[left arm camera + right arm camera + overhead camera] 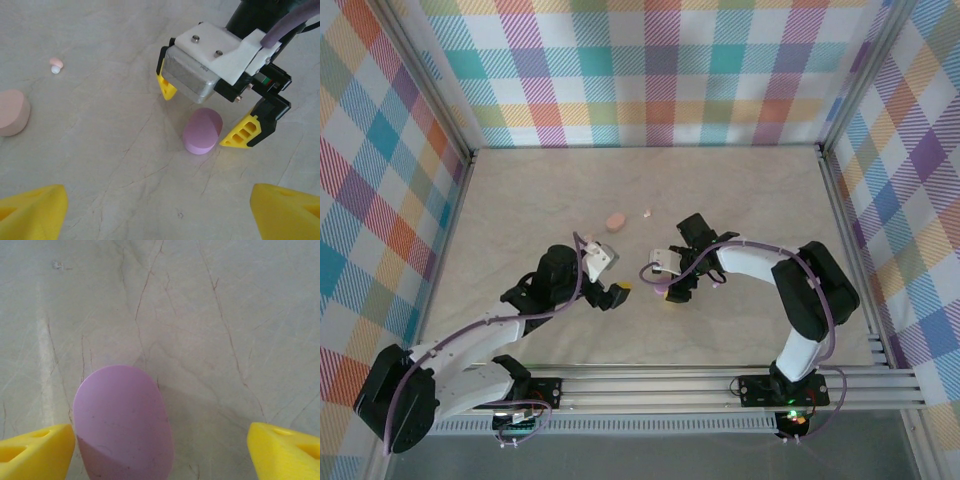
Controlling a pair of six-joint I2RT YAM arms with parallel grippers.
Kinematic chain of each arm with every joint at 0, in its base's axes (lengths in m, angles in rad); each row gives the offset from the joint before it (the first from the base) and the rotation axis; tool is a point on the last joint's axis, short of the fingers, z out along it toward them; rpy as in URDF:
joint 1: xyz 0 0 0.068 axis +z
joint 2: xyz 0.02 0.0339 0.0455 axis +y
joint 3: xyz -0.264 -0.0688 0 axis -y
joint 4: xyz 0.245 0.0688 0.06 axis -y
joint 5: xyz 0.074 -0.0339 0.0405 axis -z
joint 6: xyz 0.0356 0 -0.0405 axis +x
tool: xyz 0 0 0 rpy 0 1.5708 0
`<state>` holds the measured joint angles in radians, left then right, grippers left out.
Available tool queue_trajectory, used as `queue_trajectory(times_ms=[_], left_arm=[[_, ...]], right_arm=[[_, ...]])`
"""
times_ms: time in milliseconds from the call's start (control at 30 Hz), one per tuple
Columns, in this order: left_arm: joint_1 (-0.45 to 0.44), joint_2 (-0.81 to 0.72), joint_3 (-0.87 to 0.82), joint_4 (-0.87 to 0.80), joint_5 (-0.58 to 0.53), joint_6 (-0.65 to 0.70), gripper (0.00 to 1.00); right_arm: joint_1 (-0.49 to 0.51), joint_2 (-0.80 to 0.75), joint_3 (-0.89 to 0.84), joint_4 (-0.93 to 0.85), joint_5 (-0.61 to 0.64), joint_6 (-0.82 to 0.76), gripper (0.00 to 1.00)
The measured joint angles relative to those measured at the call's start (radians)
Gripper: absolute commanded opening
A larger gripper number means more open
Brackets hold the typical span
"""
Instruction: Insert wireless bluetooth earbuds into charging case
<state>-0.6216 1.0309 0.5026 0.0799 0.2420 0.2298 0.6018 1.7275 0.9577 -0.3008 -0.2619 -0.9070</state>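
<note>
top view, grippers: left gripper [616, 293] and right gripper [670, 291] are nose to nose, only the right one low over the table [760, 200].
top view, purple case: a bit of the purple case [663, 289] peeks out right under the right gripper.
top view, pink stuff: the pink case [615, 219] and a tiny pink earbud [646, 212] lie near each other, beyond both grippers and well apart from them.
left wrist, own gripper: left gripper [160, 215] is spread wide with nothing between its fingers, so released.
left wrist, right gripper: right gripper [202, 117] is straight ahead, straddling the purple case [201, 132].
left wrist, earbud: the pink earbud [55, 64], white tip, is far ahead off toward one finger's side. The pink case [11, 112] is nearer, same side.
right wrist, own gripper: right gripper [160, 452] is released, not grasping. The purple case [122, 420] sits between the fingers, right up against one finger [35, 450], with a clear gap to the other.
</note>
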Motion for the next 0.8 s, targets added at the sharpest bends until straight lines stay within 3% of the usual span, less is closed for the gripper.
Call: queue_trajectory(times_ms=[333, 700, 800], left_arm=[[0.0, -0.051, -0.045, 0.019, -0.026, 0.023, 0.87], [0.0, -0.044, -0.05, 0.021, -0.023, 0.075, 0.88], [0.0, -0.032, -0.048, 0.006, -0.026, 0.101, 0.88]], right_arm=[[0.019, 0.013, -0.03, 0.028, 0.031, -0.026, 0.77], [0.061, -0.008, -0.058, 0.029, 0.054, 0.007, 0.45], [0.066, -0.018, -0.062, 0.029, 0.064, 0.018, 0.42]])
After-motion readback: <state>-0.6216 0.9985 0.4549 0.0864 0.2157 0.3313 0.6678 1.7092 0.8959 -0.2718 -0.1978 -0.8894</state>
